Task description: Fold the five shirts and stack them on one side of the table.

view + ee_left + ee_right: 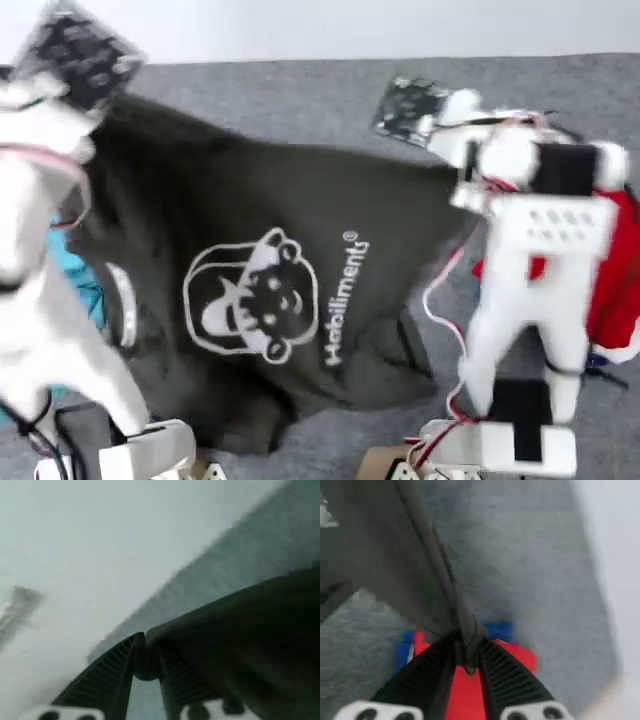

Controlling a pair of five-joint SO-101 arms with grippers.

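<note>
Left gripper (146, 649) and right gripper (468, 650) each clamped on the dark bear-print shirt (270, 215) stretched between them. I'd keep tension even, lower both together.

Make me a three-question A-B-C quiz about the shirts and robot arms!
1. Where is the red shirt? A) beside the right arm B) on the wall C) on the floor
2. What colour is the bear on the dark shirt? A) yellow B) white C) pink
3. The right gripper has its fingers: A) wide open B) shut on the dark shirt C) shut on a cup
Answers: 1A, it lies by that arm; 2B, the print is white; 3B, cloth is pinched between them.
</note>
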